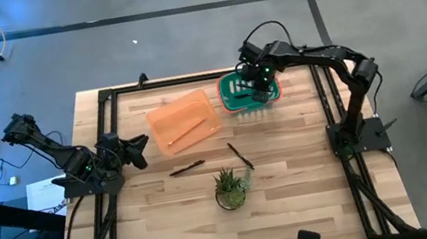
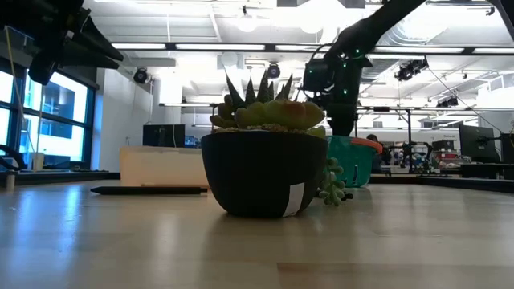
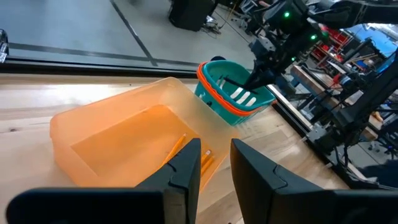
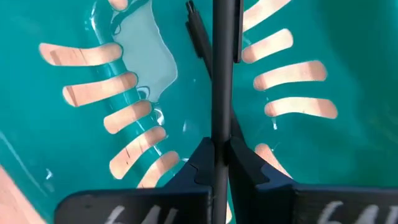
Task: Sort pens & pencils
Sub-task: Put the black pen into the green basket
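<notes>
My right gripper [image 4: 221, 163] hangs over the teal basket [image 1: 246, 94] at the far right, shut on a dark pen [image 4: 222, 68]. Another pen [image 4: 198, 34] lies on the basket's slotted floor. Two pens [image 1: 187, 168] [image 1: 240, 156] lie flat on the table in front of the orange bin [image 1: 185, 121]. In the bin lie orange-tan pencils [image 3: 202, 158]. At the table's left edge my left gripper [image 3: 214, 171] waits, open, with nothing between its fingers, pointing at the bin. My right gripper pinches the pen's shaft [image 4: 222, 134] between its two fingers. The fingers come from above, pointing down into the basket, and the pen lies crosswise between them, roughly level. One end reaches into the basket; whether it touches the floor does not show.
A potted succulent [image 1: 230, 188] stands near the table's middle, close to the two loose pens. Black frame rails [image 1: 109, 137] run along the table's left, right and far sides. Bare wood lies between the left arm and the pens.
</notes>
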Motion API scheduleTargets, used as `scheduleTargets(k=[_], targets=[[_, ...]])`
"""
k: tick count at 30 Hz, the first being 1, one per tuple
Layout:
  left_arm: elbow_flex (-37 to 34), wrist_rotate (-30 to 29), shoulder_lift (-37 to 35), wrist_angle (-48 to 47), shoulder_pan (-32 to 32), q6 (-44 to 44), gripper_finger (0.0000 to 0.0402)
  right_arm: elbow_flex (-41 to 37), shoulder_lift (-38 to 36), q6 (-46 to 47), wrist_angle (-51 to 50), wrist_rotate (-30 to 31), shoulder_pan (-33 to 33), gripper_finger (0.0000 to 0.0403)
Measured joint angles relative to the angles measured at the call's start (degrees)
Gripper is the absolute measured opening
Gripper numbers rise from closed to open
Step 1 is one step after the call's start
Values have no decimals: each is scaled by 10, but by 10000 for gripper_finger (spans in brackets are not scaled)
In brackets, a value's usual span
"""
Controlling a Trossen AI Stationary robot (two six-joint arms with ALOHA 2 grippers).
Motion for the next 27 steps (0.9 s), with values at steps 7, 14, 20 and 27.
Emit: scheduleTargets(k=[7, 14, 20, 27], targets=[[0, 0, 0, 9, 0, 0, 76, 0, 3, 9, 14, -3, 0, 0], [0, 1, 0, 10, 0, 0, 76, 0, 3, 11, 12, -3, 0, 36], [0, 2, 0, 10, 0, 0, 76, 0, 3, 11, 13, -3, 0, 70], [0, 2, 0, 10, 0, 0, 76, 0, 3, 21, 13, -3, 0, 74]])
